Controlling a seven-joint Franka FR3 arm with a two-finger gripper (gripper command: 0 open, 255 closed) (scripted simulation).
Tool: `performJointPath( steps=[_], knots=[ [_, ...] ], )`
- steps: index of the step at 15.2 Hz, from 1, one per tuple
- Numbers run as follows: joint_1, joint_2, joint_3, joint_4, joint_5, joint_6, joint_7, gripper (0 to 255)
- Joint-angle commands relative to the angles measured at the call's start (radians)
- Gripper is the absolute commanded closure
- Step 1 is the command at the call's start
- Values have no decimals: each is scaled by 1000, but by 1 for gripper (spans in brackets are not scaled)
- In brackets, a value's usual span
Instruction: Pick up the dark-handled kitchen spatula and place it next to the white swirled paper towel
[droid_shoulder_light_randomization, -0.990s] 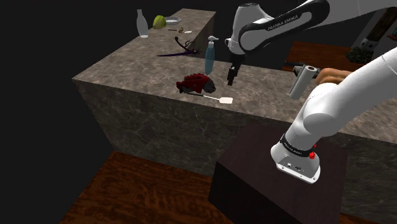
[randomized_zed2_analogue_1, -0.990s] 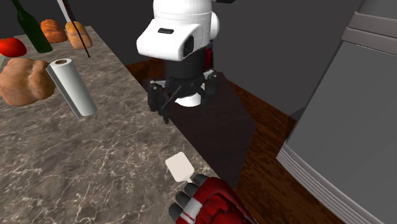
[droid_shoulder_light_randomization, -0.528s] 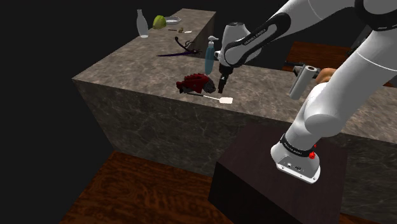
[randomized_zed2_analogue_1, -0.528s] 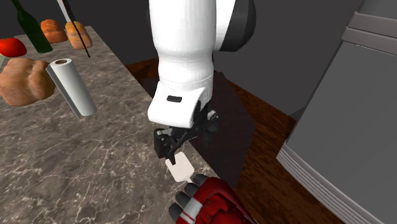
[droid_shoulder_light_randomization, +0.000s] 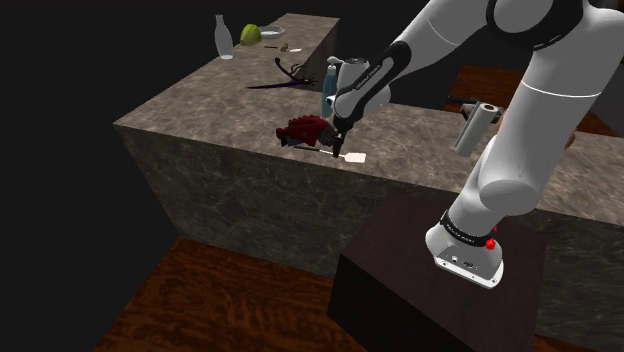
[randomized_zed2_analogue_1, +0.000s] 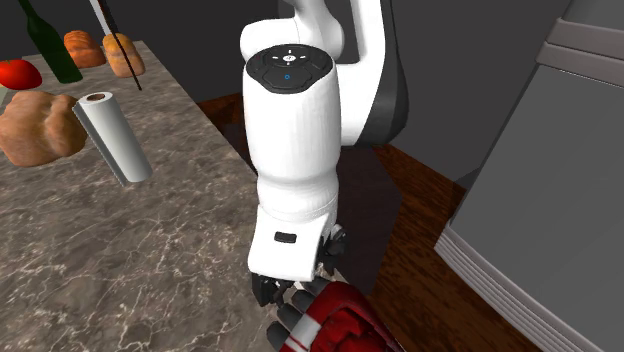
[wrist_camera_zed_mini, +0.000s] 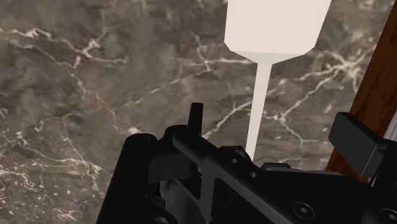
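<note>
the gripper (wrist_camera_zed_mini: 275, 122) is seen low over the marbled counter (wrist_camera_zed_mini: 76, 76), its two black fingers (wrist_camera_zed_mini: 354, 137) held well apart with nothing clasped. the spatula (wrist_camera_zed_mini: 272, 25) lies flat on the counter. its pale blade is found beyond the fingertips, and its thin pale neck runs back between the fingers, touched by neither. the handle end is hidden under the hand, so its colour cannot be told. in the shoulder view the gripper (droid_shoulder_light_randomization: 338, 148) is found at the near edge of the counter (droid_shoulder_light_randomization: 200, 110), just beside a red object (droid_shoulder_light_randomization: 305, 130), and the spatula (droid_shoulder_light_randomization: 355, 158) is marked by its blade just past the fingers. the paper towel roll (droid_shoulder_light_randomization: 474, 128) rests well apart, toward that view's right. in the second exterior view the paper towel roll (randomized_zed2_analogue_1: 112, 135) is seen far up the counter from the gripper (randomized_zed2_analogue_1: 285, 292), which is just beside the red object (randomized_zed2_analogue_1: 335, 320).
</note>
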Motion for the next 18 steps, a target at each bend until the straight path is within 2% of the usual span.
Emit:
performJointPath(
  steps=[1,4,12,13,18],
  knots=[
    [-2,27,4,1,16,26,-14,0],
    [-7,63,12,2,38,59,-30,0],
    [-6,63,12,2,39,59,-30,0],
    [-6,62,12,2,38,59,-29,255],
    [-7,64,12,3,39,59,-31,255]
  ],
)
